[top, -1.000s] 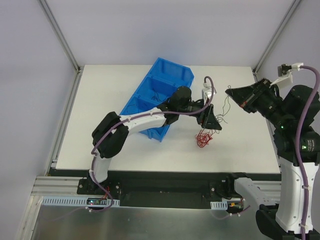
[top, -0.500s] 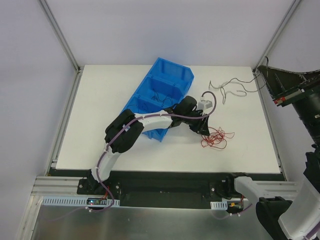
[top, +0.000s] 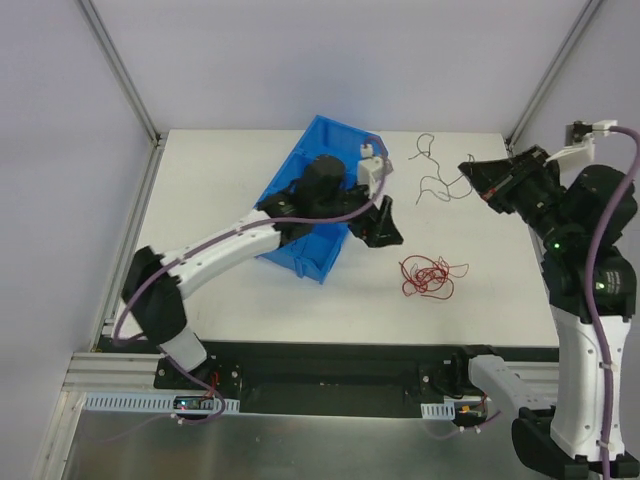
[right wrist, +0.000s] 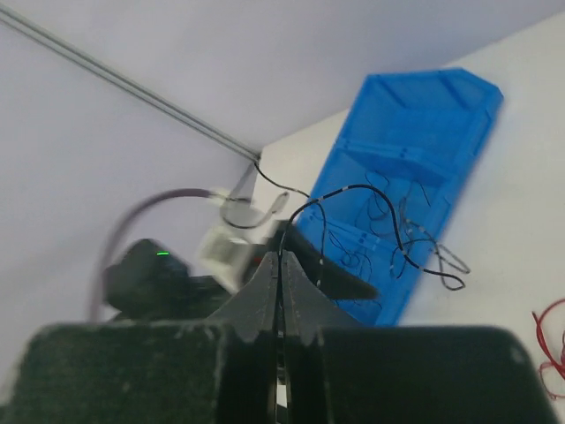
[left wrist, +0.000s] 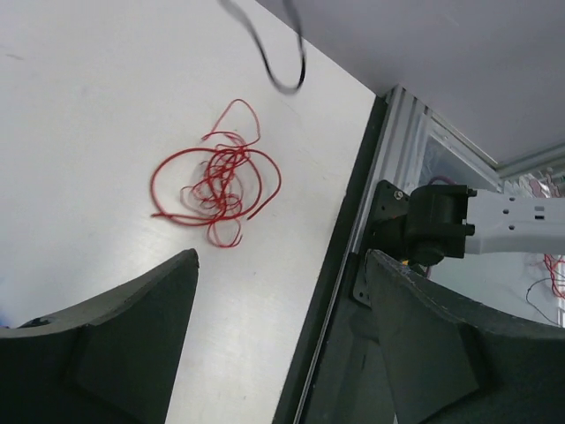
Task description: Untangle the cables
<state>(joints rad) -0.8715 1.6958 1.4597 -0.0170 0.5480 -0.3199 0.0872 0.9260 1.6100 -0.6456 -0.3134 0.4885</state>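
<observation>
The red cable tangle (top: 430, 275) lies loose on the white table; it also shows in the left wrist view (left wrist: 216, 181) and at the edge of the right wrist view (right wrist: 552, 344). My left gripper (top: 381, 223) is open and empty, above the table between the blue bin and the red tangle (left wrist: 282, 258). My right gripper (top: 468, 181) is shut on a thin black cable (top: 432, 172), which hangs kinked from the fingertips over the back of the table (right wrist: 353, 190). The closed fingers (right wrist: 265, 287) pinch the strand at their tip.
A blue divided bin (top: 315, 190) sits skewed at the table's middle left, under the left arm, with several black strands in its compartments (right wrist: 388, 238). The table's front edge and black rail (left wrist: 340, 291) run close to the red tangle.
My left gripper has let go of the red tangle and moved back left toward the bin. My right gripper, still holding the black cable, has swung back in from the far right.
</observation>
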